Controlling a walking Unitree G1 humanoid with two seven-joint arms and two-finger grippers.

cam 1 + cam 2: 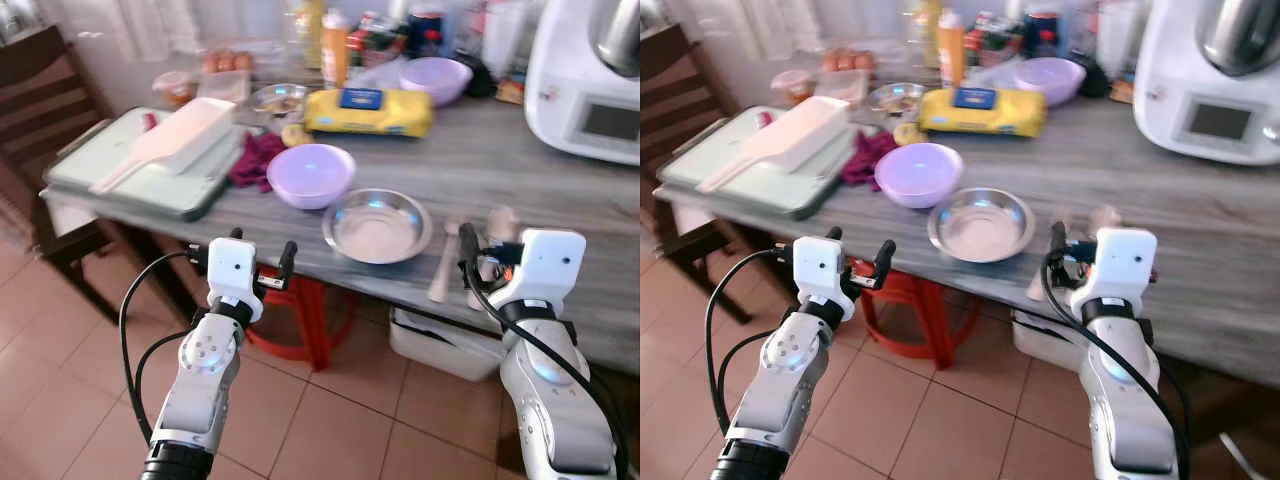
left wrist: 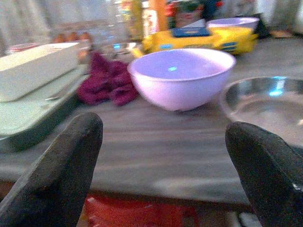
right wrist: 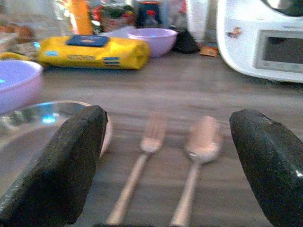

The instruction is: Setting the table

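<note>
While both grippers hover at the table edge (image 1: 560, 290) with fingers spread and empty, the right gripper (image 3: 165, 165) faces the fork (image 3: 142, 156) and spoon (image 3: 201, 146) beside the metal plate (image 1: 377, 226). Next, I judge, it must back away and leave both lying there.

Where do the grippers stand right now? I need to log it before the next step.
Left gripper: open, holding nothing, before the lilac bowl.
Right gripper: open, holding nothing, facing the fork and spoon.
</note>
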